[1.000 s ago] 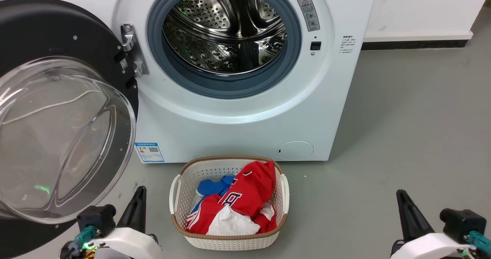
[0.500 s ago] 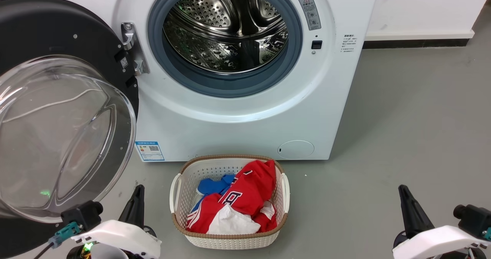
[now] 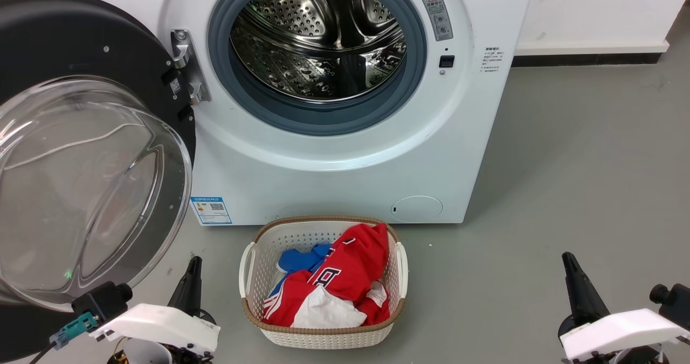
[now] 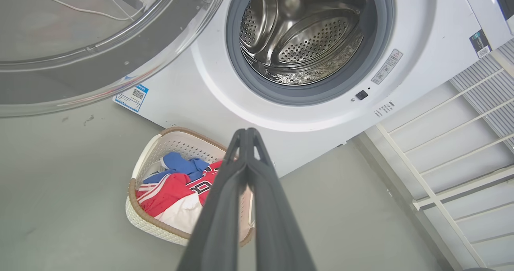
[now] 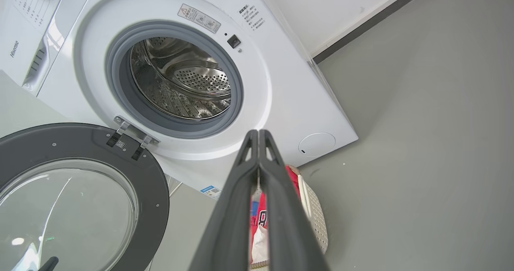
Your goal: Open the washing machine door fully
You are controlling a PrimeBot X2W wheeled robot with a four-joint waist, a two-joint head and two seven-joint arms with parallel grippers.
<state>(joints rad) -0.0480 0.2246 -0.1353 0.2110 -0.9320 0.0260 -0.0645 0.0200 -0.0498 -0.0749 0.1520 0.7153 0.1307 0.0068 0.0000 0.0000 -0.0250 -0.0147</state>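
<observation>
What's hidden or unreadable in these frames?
- washing machine door: cut off by the head view's left edge; outer face turned away.
- warning sticker: print too small to read, head view.
- laundry basket: red garment covers whatever lies underneath, head view.

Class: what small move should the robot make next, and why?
Probably none but parking the arms: the washing machine door hangs swung wide, the drum mouth lies fully exposed, and the left end effector and right end effector, both shut, touch nothing.
</observation>
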